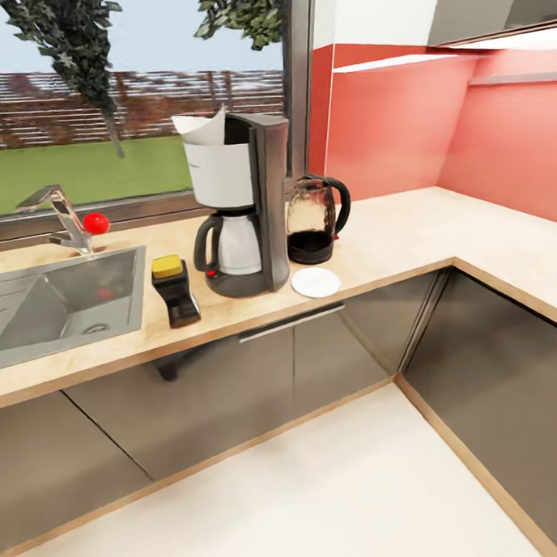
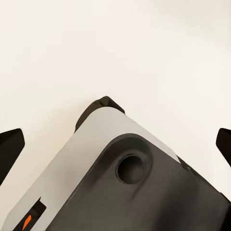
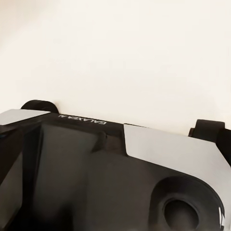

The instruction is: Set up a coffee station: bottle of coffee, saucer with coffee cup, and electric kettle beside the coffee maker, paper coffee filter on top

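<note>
The black coffee maker (image 1: 263, 206) stands on the beige kitchen countertop (image 1: 406, 224), with the white paper coffee filter (image 1: 203, 129) sticking up from its top. The glass electric kettle (image 1: 312, 220) is close on its right. The empty white saucer (image 1: 315, 282) lies in front of the kettle. Left of the machine stands the bottle of coffee (image 1: 174, 291) with its yellow cap. The coffee cup is out of view. My left gripper (image 2: 115, 149) is open over my own base and the pale floor, and so is my right gripper (image 3: 115, 154); both hold nothing.
A steel sink (image 1: 61, 304) with a faucet (image 1: 61, 211) and a red knob (image 1: 96, 223) lies left of the bottle. The counter turns a corner at the right, with glossy grey cabinet fronts (image 1: 330, 349) below. A thin grey kitchen shelf (image 1: 513, 79) hangs on the red backsplash.
</note>
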You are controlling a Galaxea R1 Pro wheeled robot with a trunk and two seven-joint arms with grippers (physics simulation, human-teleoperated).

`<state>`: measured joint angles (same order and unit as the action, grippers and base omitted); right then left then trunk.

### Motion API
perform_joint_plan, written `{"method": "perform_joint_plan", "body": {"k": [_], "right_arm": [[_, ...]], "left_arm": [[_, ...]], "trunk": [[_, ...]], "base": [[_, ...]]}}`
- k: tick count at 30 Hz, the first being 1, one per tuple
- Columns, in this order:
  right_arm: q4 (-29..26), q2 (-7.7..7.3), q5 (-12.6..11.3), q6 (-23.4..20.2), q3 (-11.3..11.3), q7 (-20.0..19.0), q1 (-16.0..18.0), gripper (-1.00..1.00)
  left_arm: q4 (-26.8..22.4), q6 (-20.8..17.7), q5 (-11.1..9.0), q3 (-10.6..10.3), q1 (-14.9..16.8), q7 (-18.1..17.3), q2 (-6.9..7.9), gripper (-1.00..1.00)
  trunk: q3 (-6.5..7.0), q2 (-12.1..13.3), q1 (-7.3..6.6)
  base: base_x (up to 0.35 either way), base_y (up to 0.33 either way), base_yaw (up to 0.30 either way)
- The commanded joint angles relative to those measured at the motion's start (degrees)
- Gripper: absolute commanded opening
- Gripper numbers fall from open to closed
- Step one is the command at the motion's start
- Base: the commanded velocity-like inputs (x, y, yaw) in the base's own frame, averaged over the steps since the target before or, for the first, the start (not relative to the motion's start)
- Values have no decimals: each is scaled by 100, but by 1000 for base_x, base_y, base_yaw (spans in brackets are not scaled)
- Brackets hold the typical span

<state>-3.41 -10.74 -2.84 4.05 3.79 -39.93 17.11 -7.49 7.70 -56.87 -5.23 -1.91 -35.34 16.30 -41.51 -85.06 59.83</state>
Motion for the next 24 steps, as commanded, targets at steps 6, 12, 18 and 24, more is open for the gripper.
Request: {"method": "perform_joint_plan", "body": {"k": [6, 12, 18, 24], "right_arm": [[7, 8, -6, 8, 34, -24, 3, 100], [7, 10, -6, 8, 34, -22, 3, 100], [9, 19, -4, 8, 30, 67, 3, 100], [15, 48, 2, 6, 26, 471, 3, 100]], "left_arm": [[-7, 36, -31, -49, -3, 1, 4, 100], [-7, 38, -28, -49, -3, 1, 5, 100], [-7, 38, -28, -49, -3, 1, 4, 100], [-7, 37, -30, -49, -3, 1, 2, 100]], "trunk": [[-3, -2, 0], [-3, -2, 0], [-3, -2, 0], [-3, -2, 0]], "base": [[0, 0, 268], [0, 0, 269], [0, 0, 269], [0, 0, 269]]}}
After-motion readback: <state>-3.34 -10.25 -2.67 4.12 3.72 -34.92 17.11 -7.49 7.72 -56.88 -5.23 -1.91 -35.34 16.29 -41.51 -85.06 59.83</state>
